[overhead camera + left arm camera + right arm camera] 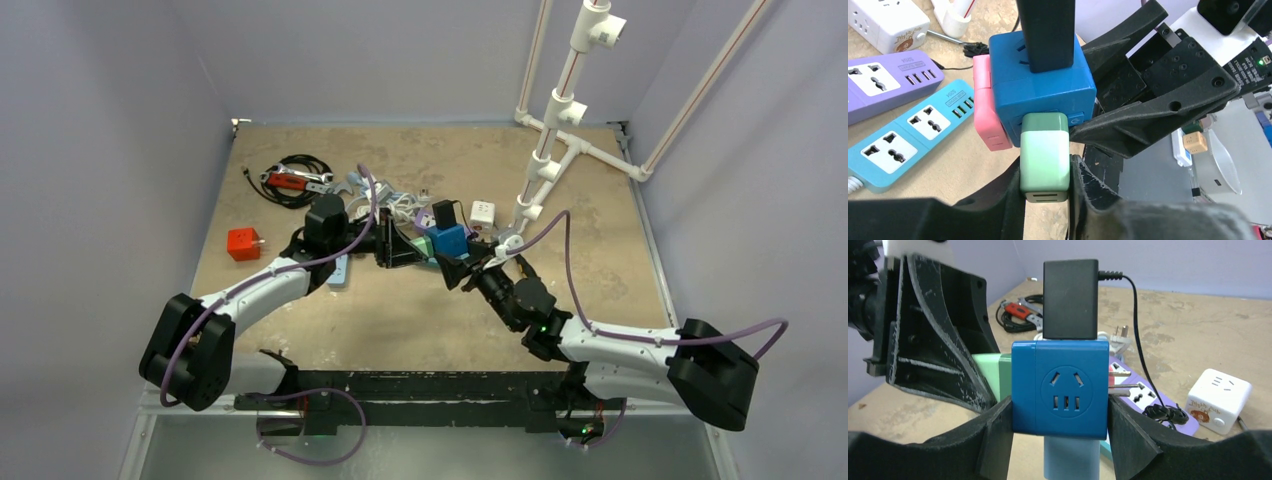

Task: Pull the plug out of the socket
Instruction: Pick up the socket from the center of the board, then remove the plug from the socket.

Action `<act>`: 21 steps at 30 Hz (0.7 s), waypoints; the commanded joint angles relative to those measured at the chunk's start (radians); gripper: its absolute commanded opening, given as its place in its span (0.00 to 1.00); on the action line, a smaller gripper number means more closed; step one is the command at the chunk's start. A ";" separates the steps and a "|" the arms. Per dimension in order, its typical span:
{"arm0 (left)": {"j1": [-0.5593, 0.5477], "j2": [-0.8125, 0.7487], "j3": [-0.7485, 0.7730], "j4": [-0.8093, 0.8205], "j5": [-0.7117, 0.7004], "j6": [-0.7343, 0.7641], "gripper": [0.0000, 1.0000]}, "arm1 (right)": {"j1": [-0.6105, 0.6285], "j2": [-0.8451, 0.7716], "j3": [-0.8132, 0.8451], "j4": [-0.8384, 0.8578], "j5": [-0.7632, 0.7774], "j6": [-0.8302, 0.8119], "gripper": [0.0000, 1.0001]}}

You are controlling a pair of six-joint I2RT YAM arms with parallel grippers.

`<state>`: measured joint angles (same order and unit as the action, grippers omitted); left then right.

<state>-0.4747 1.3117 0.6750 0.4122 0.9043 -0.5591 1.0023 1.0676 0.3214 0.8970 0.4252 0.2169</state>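
A blue cube socket [1060,387] [1043,95] [450,241] is held well above the table between the two arms. My right gripper [1060,412] [462,268] is shut on its left and right faces. A black adapter [1070,297] with a thin cord is plugged into its top. A pink plug [985,105] sits in one side and a light blue plug [1070,457] hangs underneath. A pale green plug [1044,155] [990,367] sticks out of the face toward the left arm. My left gripper [1045,172] [405,248] is shut on it, both fingers pressed against its sides.
A purple power strip [888,85] and a cyan power strip [913,135] lie beside the socket. A white cube socket [1218,400] stands behind. A red cube [243,243], a black cable with tools [295,180] and a white pipe frame [570,110] are further off.
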 commanded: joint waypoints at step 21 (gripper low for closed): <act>-0.007 -0.065 0.052 -0.197 -0.232 0.179 0.00 | 0.030 0.115 0.165 -0.089 0.260 0.092 0.00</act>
<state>-0.4805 1.2751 0.6930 0.2333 0.7380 -0.4335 1.0409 1.1851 0.4129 0.7795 0.5591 0.2546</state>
